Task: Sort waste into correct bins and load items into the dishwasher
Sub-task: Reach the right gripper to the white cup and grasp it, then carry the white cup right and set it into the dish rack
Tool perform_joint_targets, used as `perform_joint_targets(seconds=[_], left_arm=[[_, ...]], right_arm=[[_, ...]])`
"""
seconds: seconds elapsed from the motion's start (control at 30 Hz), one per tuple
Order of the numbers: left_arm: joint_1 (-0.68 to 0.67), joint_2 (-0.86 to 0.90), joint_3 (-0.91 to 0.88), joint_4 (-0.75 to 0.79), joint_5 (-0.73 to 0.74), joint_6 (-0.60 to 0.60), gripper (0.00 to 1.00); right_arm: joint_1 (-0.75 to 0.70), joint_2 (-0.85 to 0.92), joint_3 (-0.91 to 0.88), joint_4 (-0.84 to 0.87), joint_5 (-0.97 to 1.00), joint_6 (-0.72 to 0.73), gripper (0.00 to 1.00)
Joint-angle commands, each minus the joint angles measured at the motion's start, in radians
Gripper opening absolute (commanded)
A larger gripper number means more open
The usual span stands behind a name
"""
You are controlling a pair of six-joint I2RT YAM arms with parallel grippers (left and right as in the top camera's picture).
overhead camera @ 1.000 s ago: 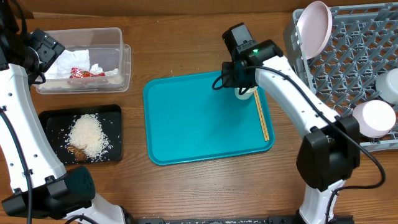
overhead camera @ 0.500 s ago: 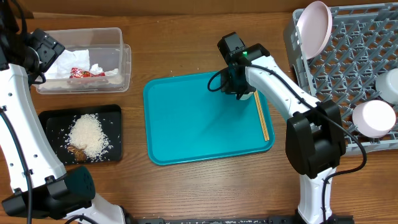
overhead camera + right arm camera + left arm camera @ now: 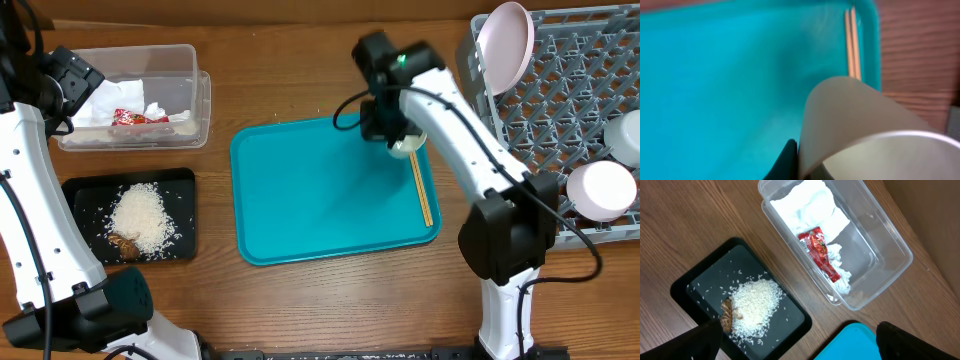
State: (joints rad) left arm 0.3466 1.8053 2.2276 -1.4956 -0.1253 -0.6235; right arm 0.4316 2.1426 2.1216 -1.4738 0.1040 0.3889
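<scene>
My right gripper [image 3: 396,136] is shut on the small white cup [image 3: 409,146], held tilted over the far right part of the teal tray [image 3: 320,200]. In the right wrist view the cup [image 3: 865,130] fills the lower right, with one dark finger [image 3: 787,161] against its wall. The chopsticks [image 3: 422,190] lie along the tray's right rim and also show in the right wrist view [image 3: 853,45]. My left gripper [image 3: 800,347] is open and empty, high above the black tray [image 3: 690,285] and clear tub [image 3: 890,245]. The tub holds napkins [image 3: 805,205] and a red wrapper [image 3: 820,252]. Rice [image 3: 757,302] and brown bits [image 3: 727,317] lie on the black tray.
The grey dish rack [image 3: 570,100] stands at the right, with a pink bowl [image 3: 505,45] upright at its left corner, a pale bowl [image 3: 603,188] at its front and a white dish [image 3: 628,135] at the right edge. Bare wood surrounds the teal tray.
My right gripper has closed on the cup and raised it off the tray, shifting slightly right and tilting it. The left arm has not moved.
</scene>
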Motion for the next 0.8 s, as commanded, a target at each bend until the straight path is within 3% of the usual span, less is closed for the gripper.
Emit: perform_joint_targets(seconds=[0.0, 0.2, 0.33, 0.57, 0.77], left_arm=[[-0.007, 0.009, -0.001, 0.003, -0.013, 0.018, 1.0], [-0.007, 0.009, -0.001, 0.003, -0.013, 0.018, 1.0], [-0.007, 0.009, -0.001, 0.004, -0.013, 0.018, 1.0], [-0.007, 0.009, -0.001, 0.003, -0.013, 0.018, 1.0], [-0.007, 0.009, -0.001, 0.003, -0.013, 0.018, 1.0]], right_arm=[[-0.046, -0.013, 0.201, -0.065, 0.008, 0.001, 0.04], [-0.261, -0.034, 0.521, -0.213, 0.0, -0.009, 0.04], [-0.493, -0.045, 0.625, -0.219, -0.183, -0.144, 0.04], [-0.936, -0.032, 0.579, -0.151, -0.528, -0.241, 0.04], [-1.189, -0.018, 0.42, 0.015, -0.864, -0.289, 0.04]])
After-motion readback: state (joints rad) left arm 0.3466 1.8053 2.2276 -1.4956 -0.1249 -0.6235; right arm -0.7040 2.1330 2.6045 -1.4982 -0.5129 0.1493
